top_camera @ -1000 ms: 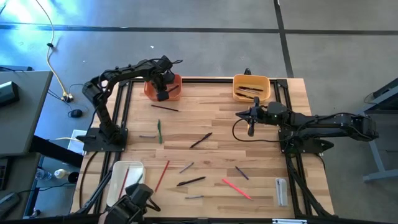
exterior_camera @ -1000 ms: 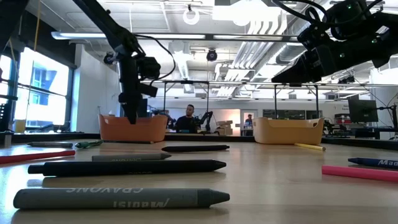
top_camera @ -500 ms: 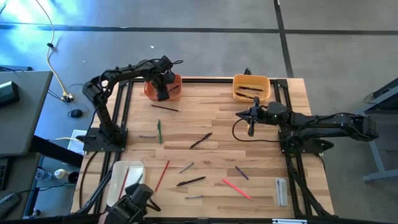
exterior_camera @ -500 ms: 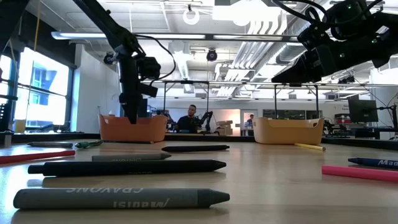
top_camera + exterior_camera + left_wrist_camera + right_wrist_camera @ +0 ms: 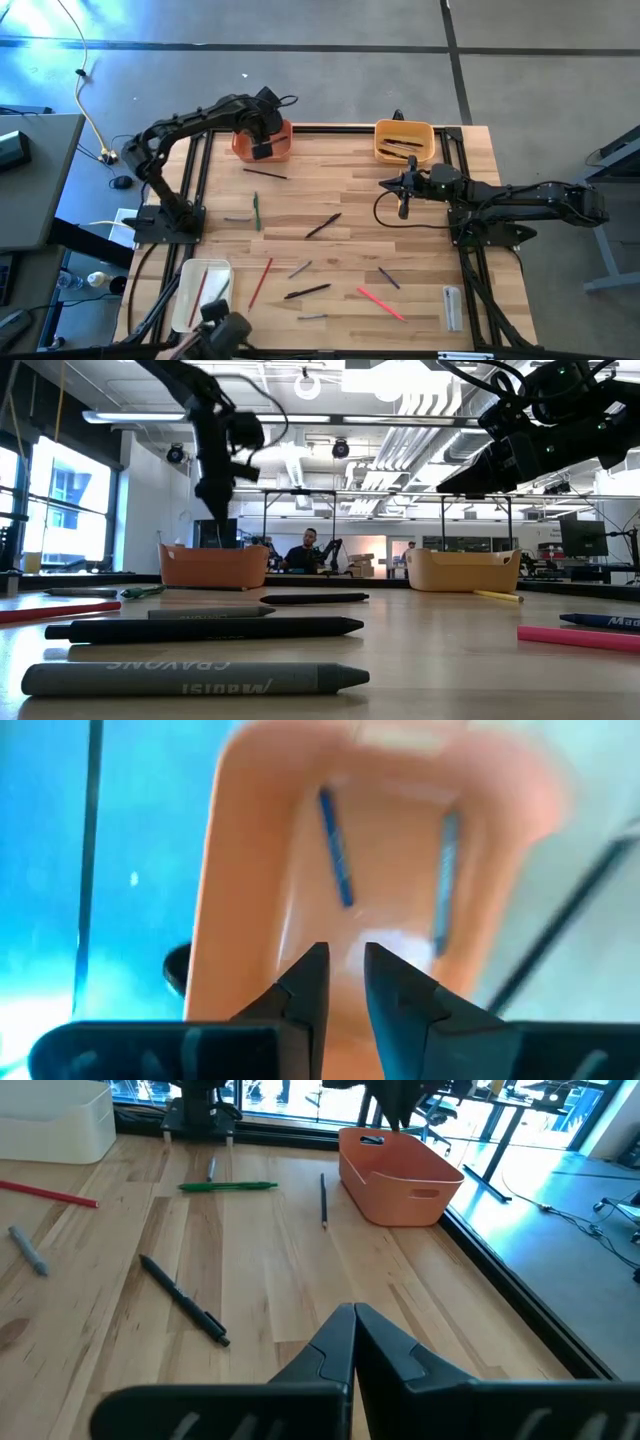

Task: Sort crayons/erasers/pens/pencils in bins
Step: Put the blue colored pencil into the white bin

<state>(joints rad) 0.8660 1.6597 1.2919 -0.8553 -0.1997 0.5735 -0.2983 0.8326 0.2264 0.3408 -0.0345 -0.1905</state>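
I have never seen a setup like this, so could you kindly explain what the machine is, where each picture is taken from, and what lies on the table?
These are two dark robot arms at a wooden table, sorting writing tools into bins. One camera looks straight down, one sits at table-top height, and one rides on each wrist.

The left gripper hangs above the orange bin, fingers slightly apart and empty; its wrist camera shows a blue stick and a grey stick lying in that bin. The right gripper waits over the table's middle, shut and empty.

The yellow-orange bin holds dark sticks; the white bin holds a red one. Loose on the table lie a green pen, red pencils, dark pens and small grey crayons.
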